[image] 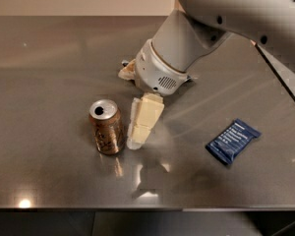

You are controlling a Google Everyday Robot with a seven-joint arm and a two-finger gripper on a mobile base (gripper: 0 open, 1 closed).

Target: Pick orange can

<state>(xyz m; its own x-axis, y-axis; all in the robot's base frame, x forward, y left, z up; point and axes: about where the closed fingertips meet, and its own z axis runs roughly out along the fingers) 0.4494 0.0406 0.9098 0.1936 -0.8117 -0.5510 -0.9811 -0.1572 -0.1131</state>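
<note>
The orange can [106, 127] stands upright on the steel table [49, 82], just beside the gripper [143, 124], not inside it. Whether the gripper is open or closed cannot be told. It should go around the can's middle, then squeeze gently.

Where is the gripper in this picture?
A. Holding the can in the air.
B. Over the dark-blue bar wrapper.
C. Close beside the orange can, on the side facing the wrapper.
C: the gripper sits low beside the upright orange can, between it and the dark-blue bar wrapper, and the can stands on the table.
</note>
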